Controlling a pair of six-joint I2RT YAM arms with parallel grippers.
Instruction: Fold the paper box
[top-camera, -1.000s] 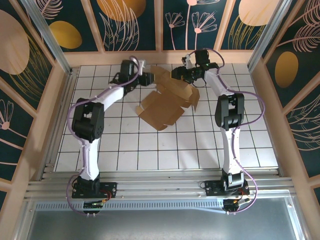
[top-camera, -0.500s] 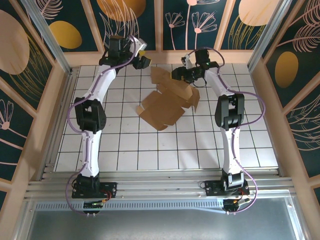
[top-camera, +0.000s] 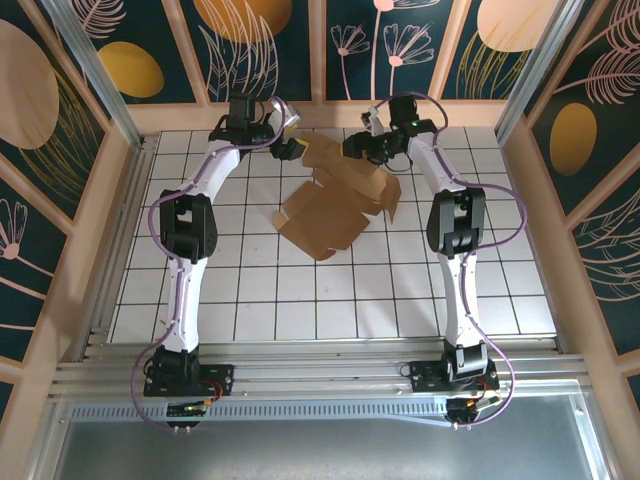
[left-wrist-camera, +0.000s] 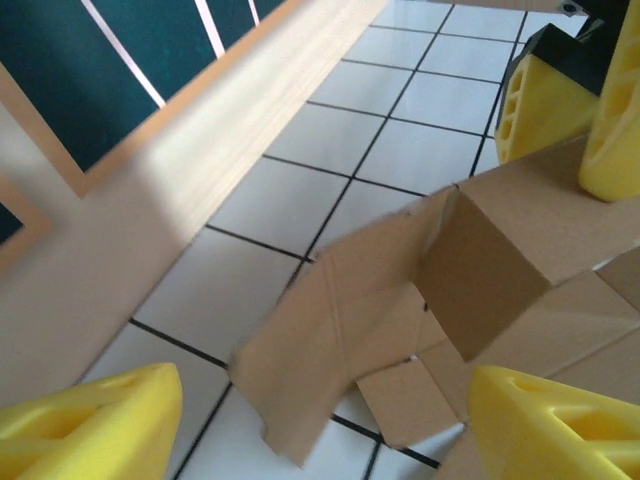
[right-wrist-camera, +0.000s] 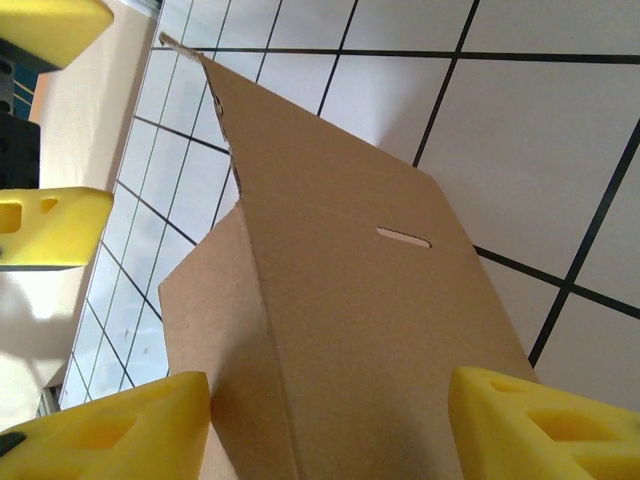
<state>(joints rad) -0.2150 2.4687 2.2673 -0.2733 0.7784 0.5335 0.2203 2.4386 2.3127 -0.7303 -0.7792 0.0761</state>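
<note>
Left claw (left-wrist-camera: 325, 400) hovered with jaws wide apart, gripping nothing, just above a loose flap (left-wrist-camera: 300, 360). Table (top-camera: 250, 290): paper box (top-camera: 335, 205) sat at far centre, half-formed, some walls raised and others flat, with nothing seen inside it. Right claw (right-wrist-camera: 328, 385) straddled a raised wall, and cardboard filled the gap; could not tell whether it was clamped or merely bracketing. Risk: pushing the flap without a firm hold opposite would likely slide the light box or spring the raised walls open.

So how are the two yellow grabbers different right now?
The left gripper is open, holding nothing; the right gripper straddles the paper box. The left gripper faces the box's flap; the right gripper has cardboard between its fingers. Both have yellow fingers.
</note>
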